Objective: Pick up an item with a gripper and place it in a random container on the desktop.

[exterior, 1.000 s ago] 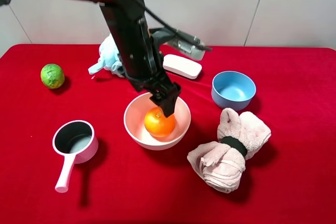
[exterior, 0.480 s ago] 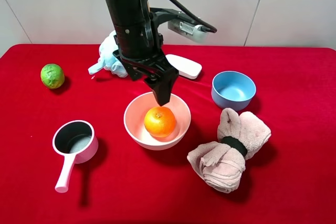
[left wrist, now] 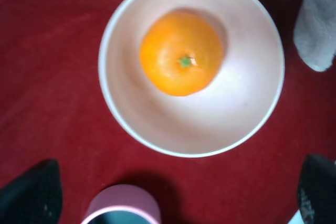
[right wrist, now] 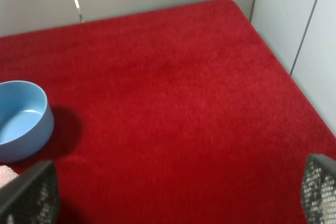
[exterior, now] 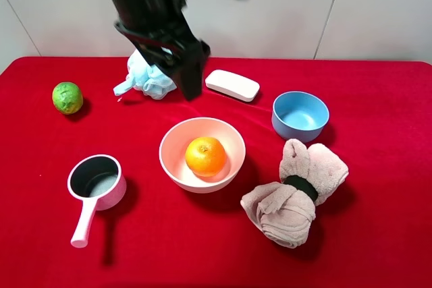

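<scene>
The orange [exterior: 205, 156] lies in the pale pink bowl [exterior: 173, 141] at the middle of the red desktop [exterior: 378, 234]. My left gripper [exterior: 191, 84] hangs empty, high above the table behind the bowl, apart from the fruit. In the left wrist view the orange [left wrist: 181, 53] sits stem up inside the bowl [left wrist: 252, 114], and my left gripper [left wrist: 173, 195] shows both fingertips far apart, open. My right gripper [right wrist: 173, 195] is open and empty over bare red cloth near the table's right edge; it does not show in the exterior view.
A green lime [exterior: 67, 97] lies far left. A pink saucepan [exterior: 96, 183] stands front left. A blue bowl [exterior: 300, 115] and a rolled pink towel [exterior: 293, 193] are at the right. A white case [exterior: 232, 85] and a light blue bath puff [exterior: 145, 75] lie behind the bowl.
My left gripper has let go of the orange, which stays in the pink bowl. The arm has risen and pulled back toward the rear left. Nothing else moved.
</scene>
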Action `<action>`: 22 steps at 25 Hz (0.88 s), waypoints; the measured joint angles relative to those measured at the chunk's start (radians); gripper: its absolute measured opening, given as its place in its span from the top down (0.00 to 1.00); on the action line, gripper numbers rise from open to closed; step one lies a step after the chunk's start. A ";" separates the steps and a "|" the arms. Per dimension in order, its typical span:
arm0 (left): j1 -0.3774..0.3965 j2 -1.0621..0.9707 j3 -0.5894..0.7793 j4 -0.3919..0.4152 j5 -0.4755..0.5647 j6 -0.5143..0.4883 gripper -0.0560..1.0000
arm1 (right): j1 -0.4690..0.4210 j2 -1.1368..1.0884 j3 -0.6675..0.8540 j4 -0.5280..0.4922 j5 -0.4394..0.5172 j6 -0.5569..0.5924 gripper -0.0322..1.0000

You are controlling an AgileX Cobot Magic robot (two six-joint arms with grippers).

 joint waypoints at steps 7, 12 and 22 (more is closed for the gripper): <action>0.000 -0.128 0.000 0.025 0.002 -0.035 0.12 | 0.000 0.000 0.000 0.000 0.000 0.000 0.30; 0.000 -0.211 0.009 0.012 0.003 -0.047 0.12 | 0.000 0.000 0.000 0.000 0.000 0.000 0.30; 0.000 -0.426 0.202 0.012 0.003 -0.050 0.02 | 0.000 0.000 0.000 0.000 0.000 0.000 0.30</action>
